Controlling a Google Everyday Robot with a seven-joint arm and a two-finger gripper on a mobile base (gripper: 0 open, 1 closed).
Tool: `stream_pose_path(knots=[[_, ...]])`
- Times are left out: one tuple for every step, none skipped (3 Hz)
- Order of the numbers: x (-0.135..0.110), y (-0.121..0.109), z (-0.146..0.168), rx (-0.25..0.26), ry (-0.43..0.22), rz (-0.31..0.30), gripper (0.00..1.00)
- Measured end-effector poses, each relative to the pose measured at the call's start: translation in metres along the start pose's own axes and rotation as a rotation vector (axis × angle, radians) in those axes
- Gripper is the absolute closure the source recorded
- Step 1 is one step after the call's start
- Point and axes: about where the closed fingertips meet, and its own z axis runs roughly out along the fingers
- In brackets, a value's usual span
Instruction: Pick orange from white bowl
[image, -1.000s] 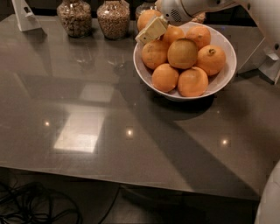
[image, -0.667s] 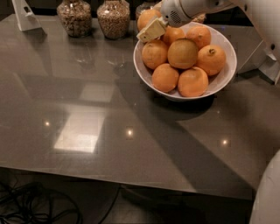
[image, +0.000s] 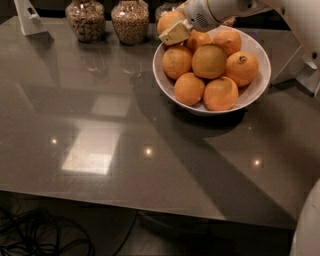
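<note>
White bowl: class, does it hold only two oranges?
No, the white bowl holds at least six oranges, with the pincer at its far left rim.

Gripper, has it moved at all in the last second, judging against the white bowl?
No. The gripper sits at the same spot over the far left rim of the white bowl, beside the orange there.
</note>
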Motion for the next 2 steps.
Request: stream_pose_path(knots=[[0.000, -0.002, -0.007, 0.015, -0.012, -0.002, 1.00], [-0.011, -0.005, -0.023, 0.036, -0.041, -0.021, 1.00]])
